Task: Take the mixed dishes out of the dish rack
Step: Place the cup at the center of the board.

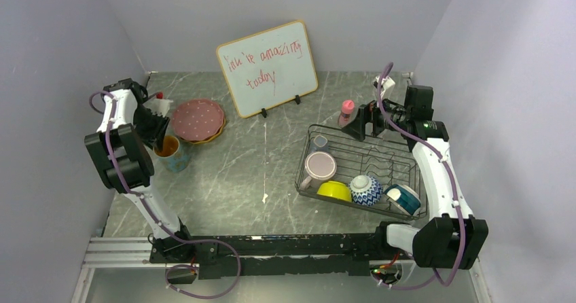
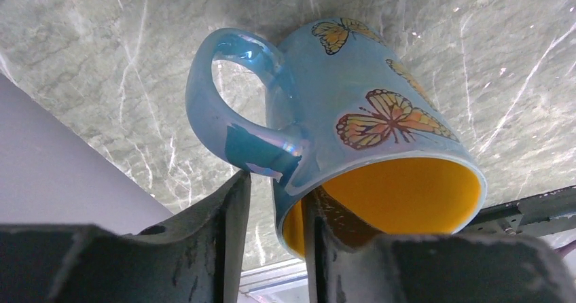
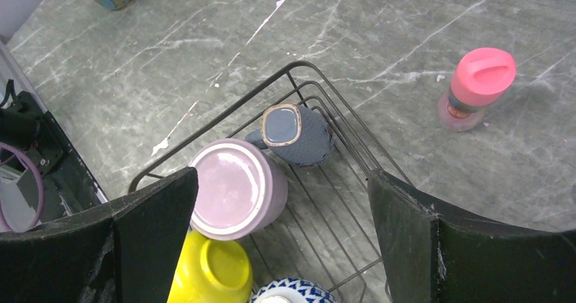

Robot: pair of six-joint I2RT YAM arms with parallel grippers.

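Inverted lilac mug [image 1: 320, 165], bowls [image 1: 365, 189] in rack [image 1: 380, 157]

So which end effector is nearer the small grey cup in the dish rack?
Right. The right end effector hovers open just above the grey cup in the dish rack's far corner; the left end effector is across the table, letting go of the butterfly mug.
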